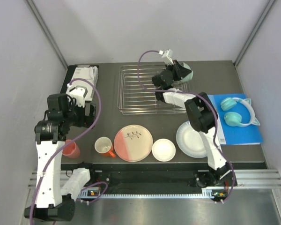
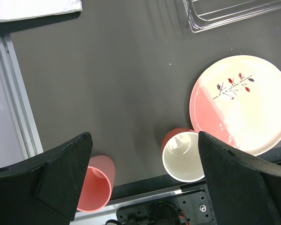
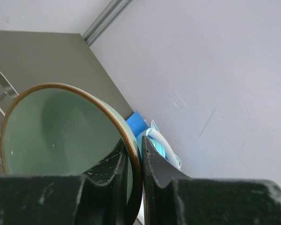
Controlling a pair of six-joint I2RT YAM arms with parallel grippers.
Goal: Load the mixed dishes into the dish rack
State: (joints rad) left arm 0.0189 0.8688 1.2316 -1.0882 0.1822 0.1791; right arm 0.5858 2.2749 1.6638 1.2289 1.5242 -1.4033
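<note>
Rack [image 1: 150, 91] stands bare; right hand [image 3: 135, 152] grips the green bowl [image 3: 56, 131] by its rim near it, left hand [image 2: 144, 140] gapes open; five dishes [image 1: 133, 143] wait.

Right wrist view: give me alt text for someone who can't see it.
The right gripper pinches the rim of a mint green bowl, one finger inside, one outside. Wires of the dish rack show at far left; teal headphones lie beyond.

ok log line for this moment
right hand: shut on green bowl rim, at far right corner of rack | left hand: open, above cup and mug
</note>
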